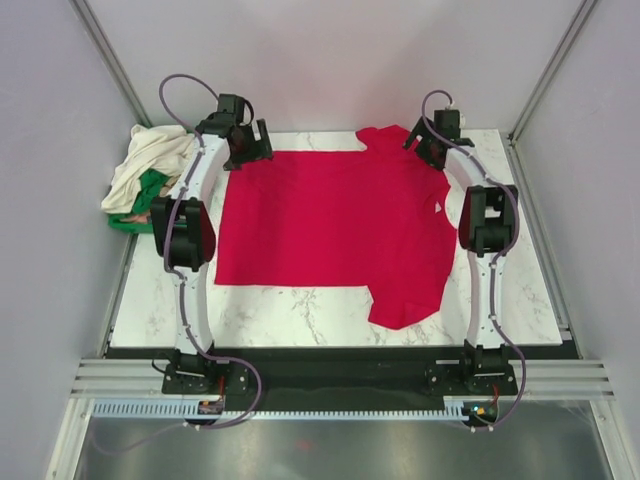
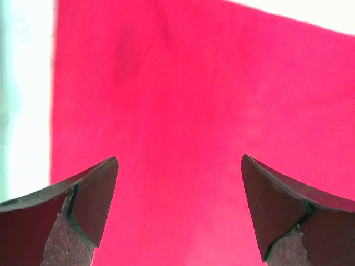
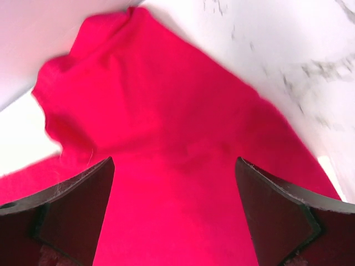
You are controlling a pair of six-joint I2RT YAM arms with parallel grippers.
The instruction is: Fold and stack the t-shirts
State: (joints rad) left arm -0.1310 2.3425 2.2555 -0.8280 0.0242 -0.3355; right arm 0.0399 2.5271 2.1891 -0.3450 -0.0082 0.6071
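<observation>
Barely started tbh: big crimson-red fabric t-shirt (image 1: 320, 220) spread out, unfolded; cream-white shirts (image 1: 150, 155) heaped aside; left hand (image 2: 179, 157) + right hand (image 3: 175, 158) gaping wide, empty.

Red t-shirt (image 1: 320, 220): soft matt cloth, smooth, a few faint creases. Cream and tan t-shirts (image 1: 145, 160): matt cloth, heavily crumpled. Green tray (image 1: 150, 188): plastic, finish hard to tell. Table (image 1: 300, 315): white marble-pattern top, smooth, low sheen. Left gripper (image 2: 179, 157): fingers (image 2: 91, 199) dark, matt and hard-looking, with rough grainy grey patches lower down. Right gripper (image 3: 175, 158): fingers (image 3: 72, 216) dark matt, with lint on one edge. Arm links (image 1: 190, 300): smooth white casing, with matt black housings. Frame rails (image 1: 330, 375): brushed metal. Front sheet (image 1: 330, 450): dull brushed metal.
</observation>
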